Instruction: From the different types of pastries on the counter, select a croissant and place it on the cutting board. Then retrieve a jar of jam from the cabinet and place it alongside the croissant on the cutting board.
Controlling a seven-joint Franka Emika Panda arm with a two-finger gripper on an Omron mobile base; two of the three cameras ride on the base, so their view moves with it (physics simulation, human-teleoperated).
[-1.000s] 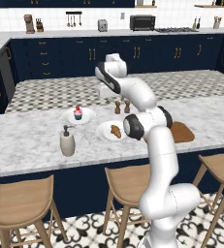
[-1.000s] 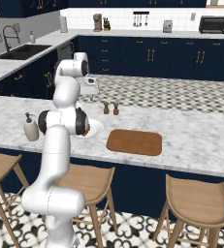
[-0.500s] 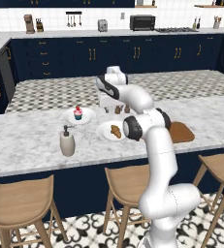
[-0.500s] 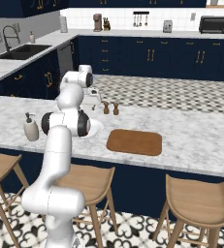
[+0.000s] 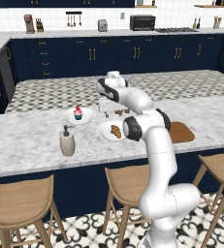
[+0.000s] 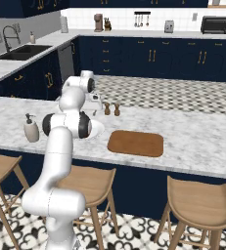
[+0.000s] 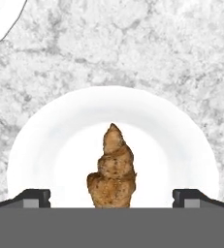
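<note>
A golden-brown croissant (image 7: 112,169) lies on a white plate (image 7: 60,145), its pointed end away from the hand. My gripper (image 7: 113,198) is open above it, one dark fingertip (image 7: 33,197) on each side and well clear of the pastry. In the left base view the gripper (image 5: 105,110) hovers just behind and above the croissant (image 5: 116,131) on its plate (image 5: 104,131). The brown cutting board (image 5: 181,131) lies bare to the right. In the right base view the hand (image 6: 95,105) points down, left of the cutting board (image 6: 135,143).
A pink-frosted cupcake (image 5: 77,113) sits on a second plate (image 5: 87,117) to the left. A soap dispenser (image 5: 67,143) stands near the counter's front edge. Two small shakers (image 6: 112,109) stand just beyond the hand. Stools line the counter's near side.
The hand has come down from above the counter towards the croissant plate. The fingers have stayed apart and nothing on the counter has moved.
</note>
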